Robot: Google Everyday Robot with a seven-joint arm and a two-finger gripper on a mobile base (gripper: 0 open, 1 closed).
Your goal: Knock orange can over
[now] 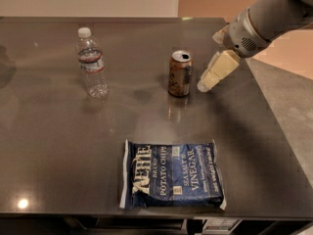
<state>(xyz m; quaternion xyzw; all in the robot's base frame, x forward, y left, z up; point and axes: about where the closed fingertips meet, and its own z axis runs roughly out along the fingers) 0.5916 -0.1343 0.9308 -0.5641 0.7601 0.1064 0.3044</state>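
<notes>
The orange can (180,74) stands upright near the middle of the dark table (58,146), orange-brown with a silver top and pull tab. My gripper (205,84) comes in from the upper right on a grey arm. Its pale fingers (218,69) point down and left. The tips hang just right of the can, a small gap away, at about the height of the can's top.
A clear plastic water bottle (92,62) with a white cap stands upright left of the can. A blue potato chip bag (172,175) lies flat near the table's front edge. The table's right edge (279,131) runs just right of the gripper.
</notes>
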